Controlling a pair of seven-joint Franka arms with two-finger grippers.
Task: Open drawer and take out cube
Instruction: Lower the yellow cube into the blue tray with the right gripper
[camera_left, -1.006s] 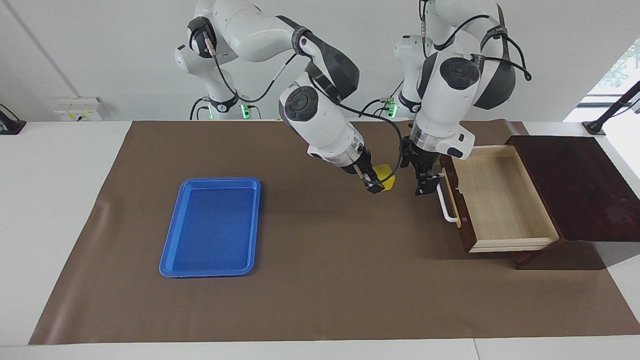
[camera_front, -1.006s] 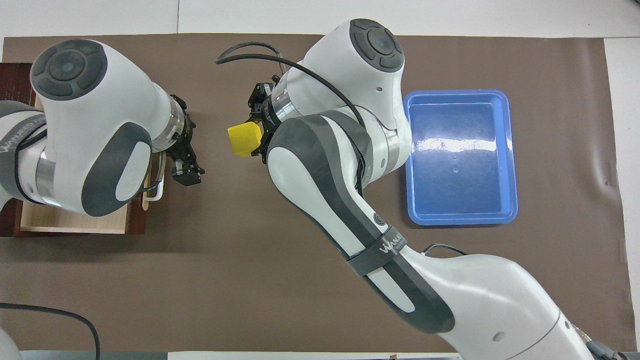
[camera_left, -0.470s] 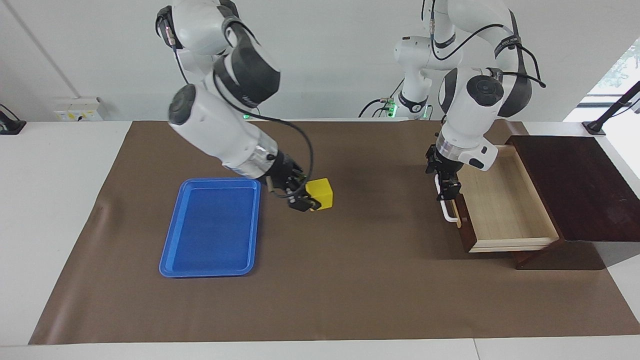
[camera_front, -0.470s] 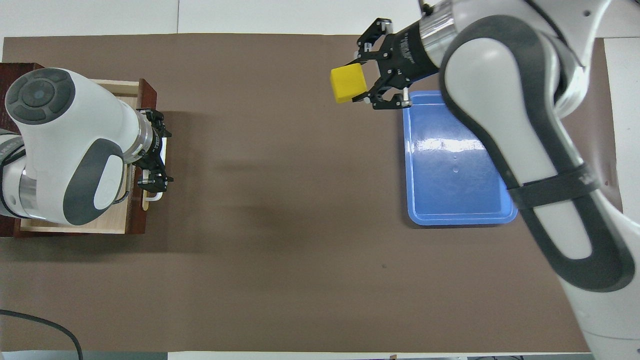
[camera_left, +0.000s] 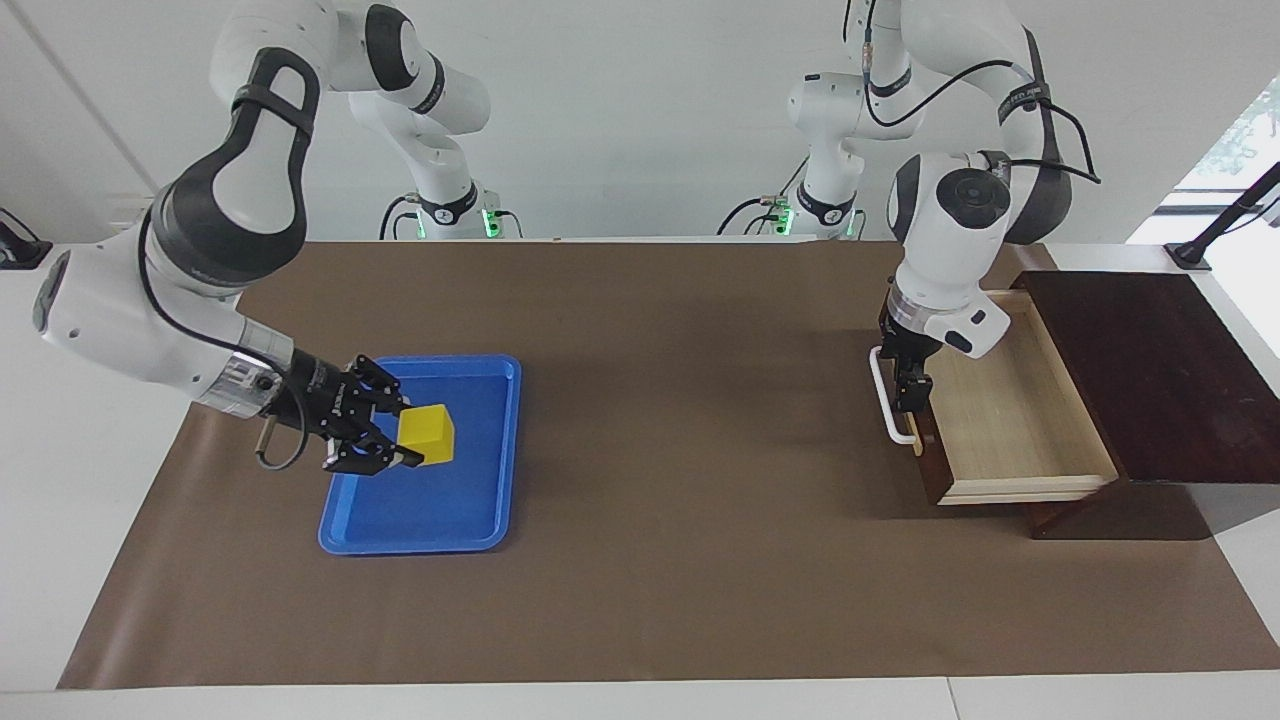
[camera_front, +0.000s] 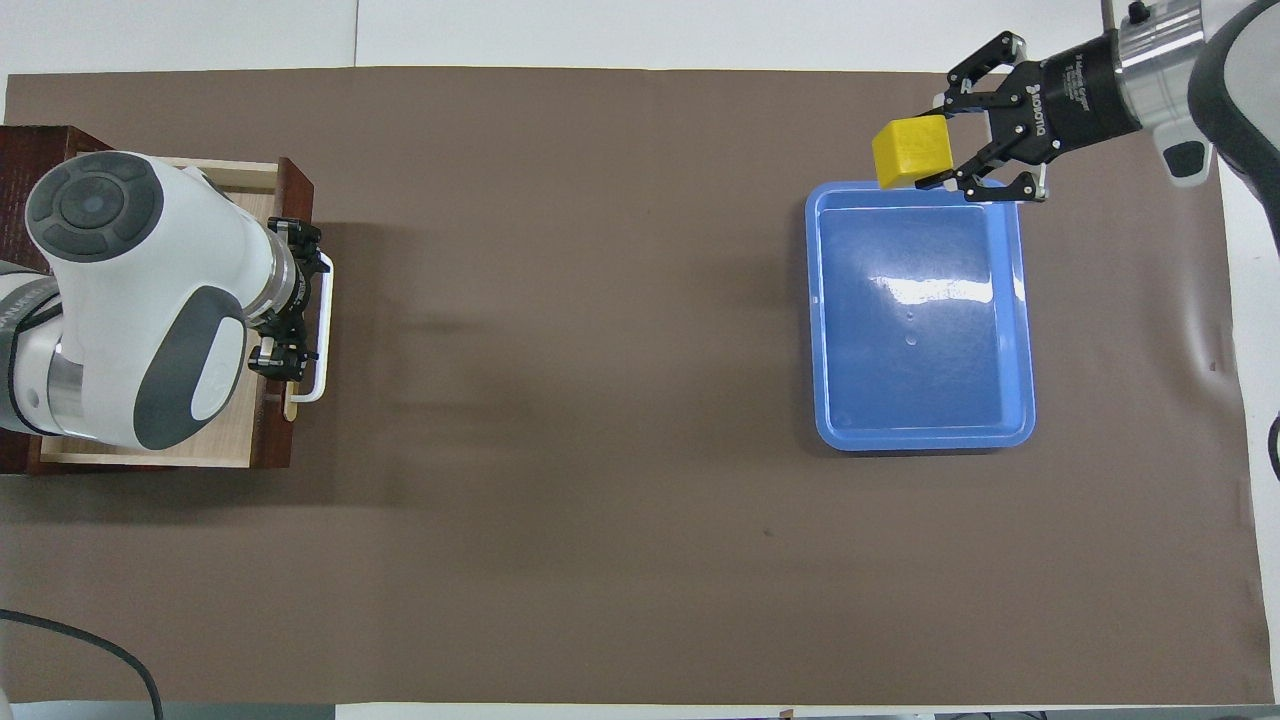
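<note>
Brown mat (camera_left: 660, 560) on white table; right gripper (camera_left: 405, 438) jaws grip cube (camera_left: 427, 434), left gripper (camera_left: 910, 392) jaws open.

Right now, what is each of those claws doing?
Right gripper: shut on the yellow cube, up over the blue tray.
Left gripper: open, at the drawer handle, holding nothing.

The drawer (camera_left: 1000, 410) is dark brown wood with a pale light-wood inside and a white bar handle (camera_left: 889, 405) on its front. It stands pulled well out of its dark case at the left arm's end of the table, and its inside shows bare. The cube (camera_left: 426, 434) is small, solid and bright yellow. It hangs tilted in the air over the blue tray (camera_left: 470, 510) at the right arm's end, well apart from the drawer.
</note>
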